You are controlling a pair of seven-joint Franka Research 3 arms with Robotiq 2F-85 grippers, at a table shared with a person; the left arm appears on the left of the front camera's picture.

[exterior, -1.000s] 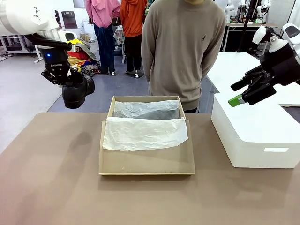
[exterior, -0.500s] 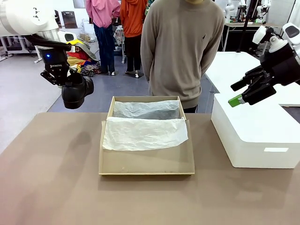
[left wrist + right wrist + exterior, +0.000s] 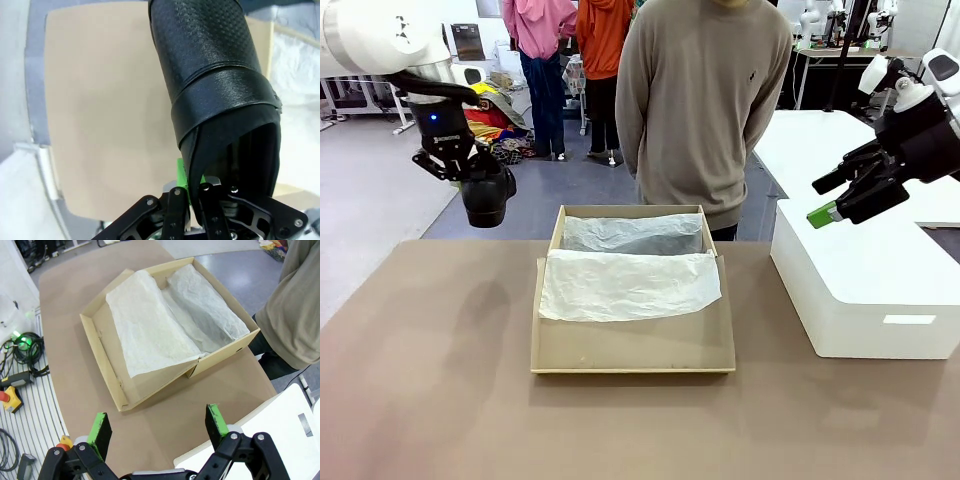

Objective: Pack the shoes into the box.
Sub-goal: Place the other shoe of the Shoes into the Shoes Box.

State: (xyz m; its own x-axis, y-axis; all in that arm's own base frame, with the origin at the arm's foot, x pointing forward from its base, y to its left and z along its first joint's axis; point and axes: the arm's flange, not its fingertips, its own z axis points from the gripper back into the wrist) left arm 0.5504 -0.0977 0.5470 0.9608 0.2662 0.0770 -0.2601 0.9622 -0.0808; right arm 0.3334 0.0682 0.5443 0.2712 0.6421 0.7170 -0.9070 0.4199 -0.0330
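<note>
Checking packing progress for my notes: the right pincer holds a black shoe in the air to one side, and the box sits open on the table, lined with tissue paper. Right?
Not quite. The left pincer, not the right, holds the black shoe in the air, as the front view shows. The right pincer is open with nothing in it. The rest stands: the box sits open on the table, lined with tissue paper.

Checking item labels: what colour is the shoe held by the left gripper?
The shoe is black with a pebbled grain, clearest in the left wrist view.
</note>
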